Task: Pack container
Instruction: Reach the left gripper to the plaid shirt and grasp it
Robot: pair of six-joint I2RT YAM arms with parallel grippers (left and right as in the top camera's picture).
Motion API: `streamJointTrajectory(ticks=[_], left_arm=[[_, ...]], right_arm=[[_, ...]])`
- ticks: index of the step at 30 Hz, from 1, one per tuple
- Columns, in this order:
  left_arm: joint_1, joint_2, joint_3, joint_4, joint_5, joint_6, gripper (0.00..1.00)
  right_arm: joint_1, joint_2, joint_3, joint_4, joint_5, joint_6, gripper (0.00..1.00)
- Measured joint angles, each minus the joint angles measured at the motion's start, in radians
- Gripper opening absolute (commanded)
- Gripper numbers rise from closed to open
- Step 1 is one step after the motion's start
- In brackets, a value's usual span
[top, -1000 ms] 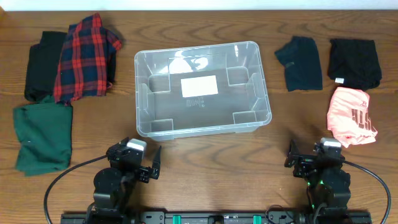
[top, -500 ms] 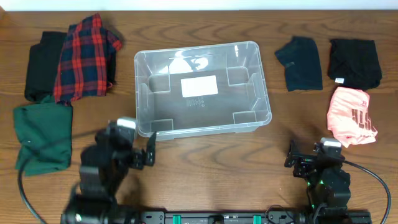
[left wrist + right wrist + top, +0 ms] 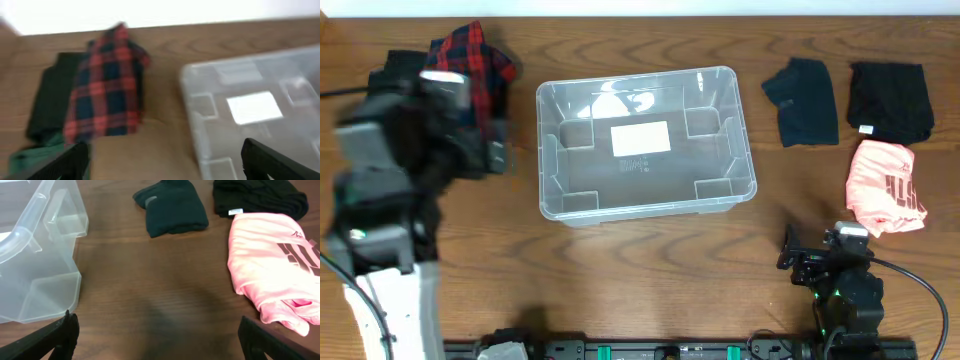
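The clear container (image 3: 745, 165) stands empty mid-table, with a white label (image 3: 640, 137) on its base. It also shows in the left wrist view (image 3: 200, 115) and the right wrist view (image 3: 40, 255). My left gripper (image 3: 470, 150) is raised and blurred over the left pile of clothes, to the left of the container. Its jaws (image 3: 165, 170) are open and empty. They face a red plaid shirt (image 3: 107, 90), a black garment (image 3: 50, 95) and a green one (image 3: 35, 155). My right gripper (image 3: 817, 262) is open and empty (image 3: 160, 345) near the front right edge.
On the right lie a dark folded garment (image 3: 803, 100), a black one (image 3: 890, 100) and a pink one (image 3: 886, 185). In the overhead view the left arm hides most of the left pile; the plaid shirt (image 3: 480, 50) shows in part.
My left arm has risen from the front edge and swung back and left, over the left pile of clothes. The right arm has not moved.
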State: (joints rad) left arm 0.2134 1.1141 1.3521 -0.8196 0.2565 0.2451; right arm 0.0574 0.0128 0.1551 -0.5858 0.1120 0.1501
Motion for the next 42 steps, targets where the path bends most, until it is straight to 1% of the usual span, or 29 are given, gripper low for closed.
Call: streamJointTrajectory(ticks=[3, 6, 11, 19, 22, 27, 37, 39, 42], left_arm=[[0.149, 0.038, 0.014, -0.003, 0.036, 0.015, 0.98], [0.256, 0.077, 0.014, -0.007, 0.053, 0.018, 0.98], [0.373, 0.163, 0.014, 0.0, 0.072, 0.021, 0.98], [0.389, 0.296, 0.014, 0.018, 0.107, 0.022, 0.98], [0.389, 0.336, 0.015, 0.047, 0.111, 0.022, 0.98], [0.389, 0.395, 0.015, 0.135, 0.128, 0.022, 0.98], [0.396, 0.521, 0.015, 0.393, 0.145, 0.017, 0.98], [0.409, 0.552, 0.017, 0.432, 0.168, 0.014, 0.98], [0.438, 0.62, 0.031, 0.466, 0.241, 0.014, 0.98]], right_arm=[[0.0, 0.0, 0.0, 0.0, 0.0, 0.0, 0.99], [0.0, 0.0, 0.0, 0.0, 0.0, 0.0, 0.99], [0.0, 0.0, 0.0, 0.0, 0.0, 0.0, 0.99], [0.0, 0.0, 0.0, 0.0, 0.0, 0.0, 0.99], [0.0, 0.0, 0.0, 0.0, 0.0, 0.0, 0.99], [0.0, 0.0, 0.0, 0.0, 0.0, 0.0, 0.99], [0.0, 0.0, 0.0, 0.0, 0.0, 0.0, 0.99], [0.0, 0.0, 0.0, 0.0, 0.0, 0.0, 0.99], [0.0, 0.0, 0.0, 0.0, 0.0, 0.0, 0.99]])
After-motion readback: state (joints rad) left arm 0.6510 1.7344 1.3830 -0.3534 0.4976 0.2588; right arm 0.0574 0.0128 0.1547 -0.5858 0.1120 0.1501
